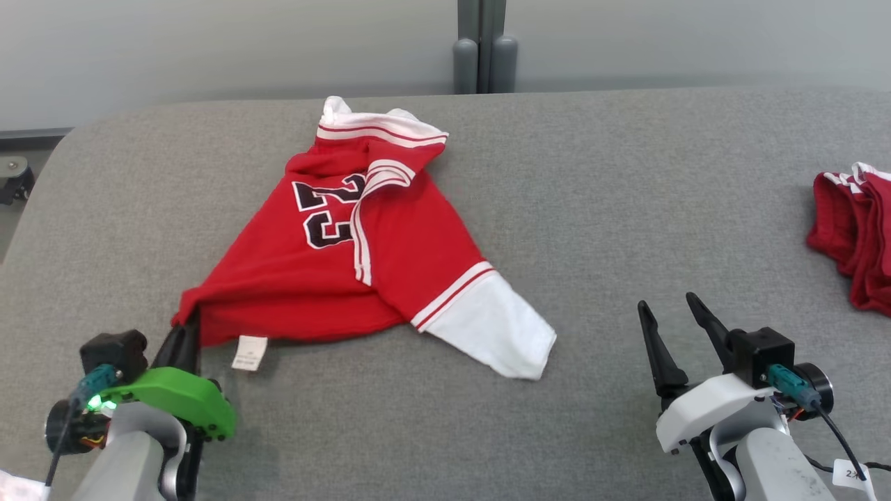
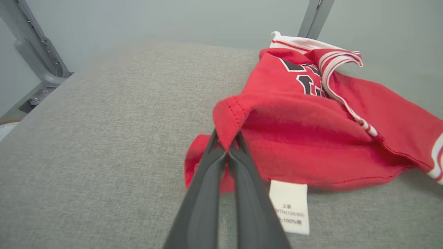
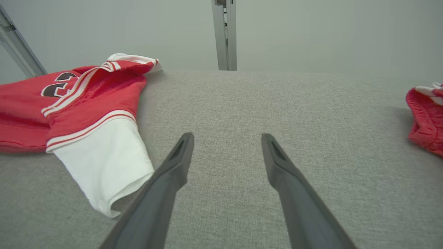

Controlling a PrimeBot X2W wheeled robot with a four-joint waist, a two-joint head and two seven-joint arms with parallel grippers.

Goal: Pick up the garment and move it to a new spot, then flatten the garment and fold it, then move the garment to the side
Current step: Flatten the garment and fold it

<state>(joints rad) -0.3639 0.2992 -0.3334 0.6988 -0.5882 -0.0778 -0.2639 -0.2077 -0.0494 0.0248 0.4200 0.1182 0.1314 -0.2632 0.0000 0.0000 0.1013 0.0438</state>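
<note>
A red garment (image 1: 334, 278) with white sleeves, striped trim and black numbers lies crumpled on the grey table (image 1: 592, 195). Its near left corner is pinched in my left gripper (image 1: 188, 323), which is shut on the red hem (image 2: 226, 117). A white care label (image 2: 290, 207) hangs from the fabric just right of the fingers. One white sleeve (image 1: 491, 327) points toward my right gripper (image 1: 668, 306), which hovers open over bare cloth at the lower right. In the right wrist view the sleeve (image 3: 104, 162) lies left of the open gripper (image 3: 226, 138).
Another red and white garment pile (image 1: 853, 236) sits at the table's right edge, also seen as red cloth (image 3: 427, 121) in the right wrist view. A grey post (image 1: 482, 45) stands behind the table's far edge. The table's left corner is rounded.
</note>
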